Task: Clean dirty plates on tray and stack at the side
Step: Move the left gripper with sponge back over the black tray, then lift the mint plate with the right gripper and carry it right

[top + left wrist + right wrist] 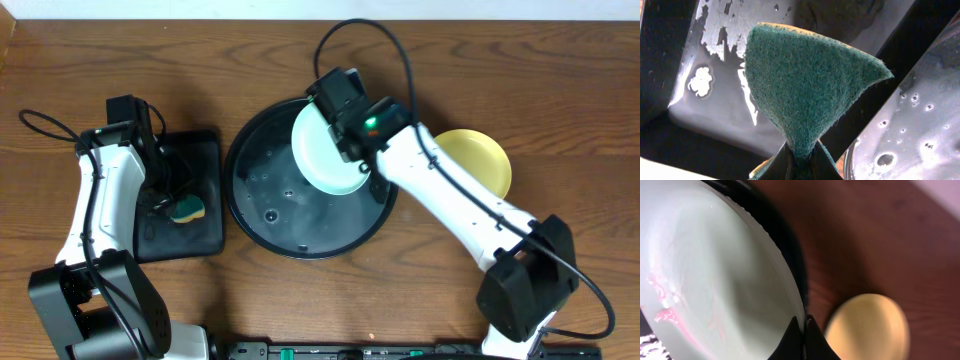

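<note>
The right claw [802,326] is closed on the rim of a pale mint plate [320,155] with pink smears [662,315], held over the far right part of the wet round black tray [262,218]. A yellow plate [487,160] lies on the table [300,40] just right of it. The left claw [799,155] pinches a green sponge [805,85] above the rectangular tray [205,150].

sponge [805,90] showing rough grn fibre | tray [300,232] looking glossy blk, wet | mint plate [715,275] looking smooth plastic, pink-smeared | table [400,295] showing matt wood grain
</note>
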Available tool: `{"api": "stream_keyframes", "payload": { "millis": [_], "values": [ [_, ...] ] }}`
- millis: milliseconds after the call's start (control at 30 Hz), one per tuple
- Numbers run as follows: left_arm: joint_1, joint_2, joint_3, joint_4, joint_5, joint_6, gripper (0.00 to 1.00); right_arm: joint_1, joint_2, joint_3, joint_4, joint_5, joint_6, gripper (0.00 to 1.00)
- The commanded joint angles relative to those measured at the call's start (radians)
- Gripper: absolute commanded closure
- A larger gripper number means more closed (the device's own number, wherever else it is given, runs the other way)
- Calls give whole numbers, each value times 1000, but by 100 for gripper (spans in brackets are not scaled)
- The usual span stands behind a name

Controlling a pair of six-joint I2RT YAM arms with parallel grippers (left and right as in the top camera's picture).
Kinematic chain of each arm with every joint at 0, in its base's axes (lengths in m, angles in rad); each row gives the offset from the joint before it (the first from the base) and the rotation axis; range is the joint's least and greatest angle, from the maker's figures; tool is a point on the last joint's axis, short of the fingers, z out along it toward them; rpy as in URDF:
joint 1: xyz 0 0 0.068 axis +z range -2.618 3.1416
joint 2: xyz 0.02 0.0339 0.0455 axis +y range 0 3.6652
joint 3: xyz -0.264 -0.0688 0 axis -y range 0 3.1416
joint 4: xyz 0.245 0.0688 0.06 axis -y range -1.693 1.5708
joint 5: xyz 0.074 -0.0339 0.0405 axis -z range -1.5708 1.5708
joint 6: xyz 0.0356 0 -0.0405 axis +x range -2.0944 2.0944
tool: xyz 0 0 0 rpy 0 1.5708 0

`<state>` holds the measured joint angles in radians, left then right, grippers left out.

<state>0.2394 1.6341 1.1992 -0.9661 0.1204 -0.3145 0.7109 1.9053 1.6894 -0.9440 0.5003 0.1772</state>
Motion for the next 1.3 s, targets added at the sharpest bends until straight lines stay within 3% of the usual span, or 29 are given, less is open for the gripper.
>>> {"api": "stream_keyframes", "payload": {
  "millis": [0,433,667,1000,1267],
  "values": [
    [3,6,-5,14,-9,-5,93,80,-40,5,-3,306,19,99],
    [3,6,-5,22,-9,-5,93,277,-51,5,31,870,62,99],
    [3,6,-5,26,-9,-5,92,302,-51,5,43,899,63,99],
    [3,6,-5,29,-9,-5,93,283,-51,5,-18,638,108,99],
    [3,6,-5,29,-9,-5,93,161,-51,5,-63,117,121,99]
  ]
}}
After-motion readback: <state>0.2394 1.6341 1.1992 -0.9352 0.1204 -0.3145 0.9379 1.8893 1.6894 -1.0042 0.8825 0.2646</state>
